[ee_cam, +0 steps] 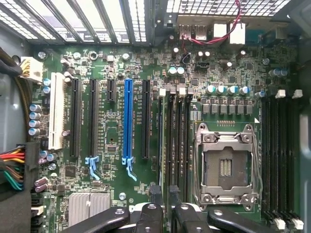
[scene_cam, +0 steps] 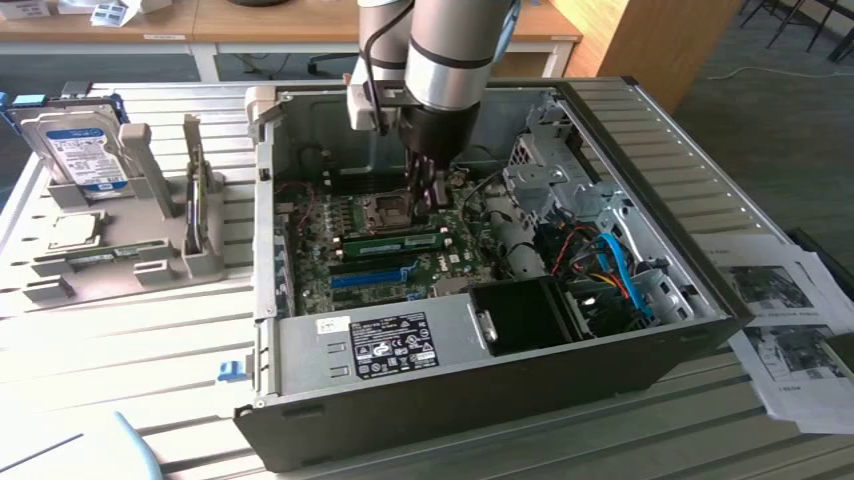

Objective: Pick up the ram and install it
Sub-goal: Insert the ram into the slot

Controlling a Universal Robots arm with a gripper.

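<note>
An open computer case [scene_cam: 667,200] lies on a slatted bench [scene_cam: 134,340], with the robot arm reaching down inside it. The ram [scene_cam: 394,241], a green stick, stands on edge in a memory slot between the empty processor socket [ee_cam: 226,167] and the blue slot [ee_cam: 128,116]. The jaws stand apart over one end of the stick and appear to clamp nothing. Seating it well likely calls for a straight, even downward push that keeps the stick upright and lined up with its slot.
</note>
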